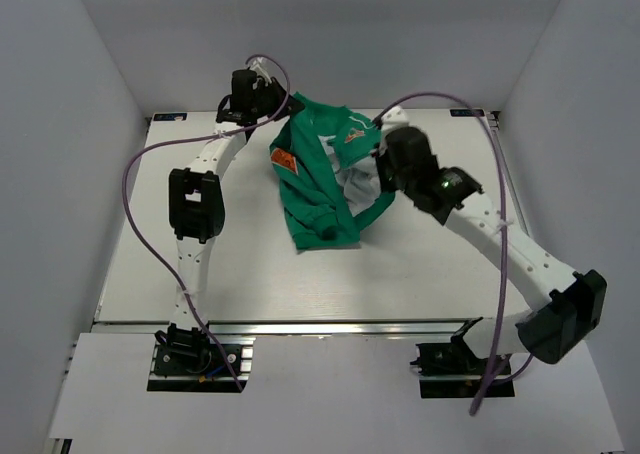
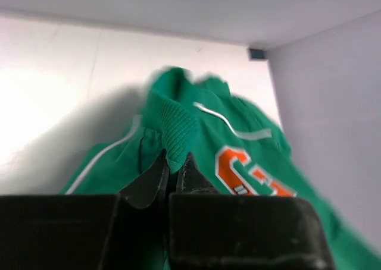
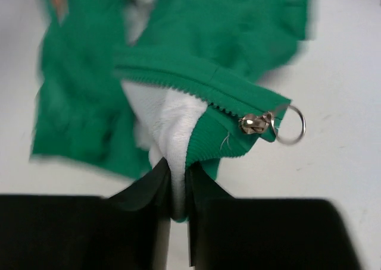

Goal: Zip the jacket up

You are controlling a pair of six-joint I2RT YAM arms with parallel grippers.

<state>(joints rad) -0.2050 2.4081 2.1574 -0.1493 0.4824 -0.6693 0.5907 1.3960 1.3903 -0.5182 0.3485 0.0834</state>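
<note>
The green jacket [image 1: 318,179] is held up by both grippers over the white table at the back middle, its orange logo [image 1: 352,135] and orange sleeve patch [image 1: 284,160] showing. My left gripper [image 2: 176,163] is shut on a ribbed green edge [image 2: 175,127] of the jacket at its far left end [image 1: 268,99]. My right gripper [image 3: 177,181] is shut on the jacket's ribbed hem and white lining [image 3: 178,127], right beside the metal zip slider [image 3: 255,124] with its ring pull [image 3: 290,125]. In the top view the right gripper [image 1: 385,174] sits at the jacket's right side.
White walls close the table in at the back and both sides. A purple cable [image 1: 150,159] loops off the left arm and another [image 1: 498,174] off the right arm. A small dark mark [image 2: 257,54] sits at the back corner.
</note>
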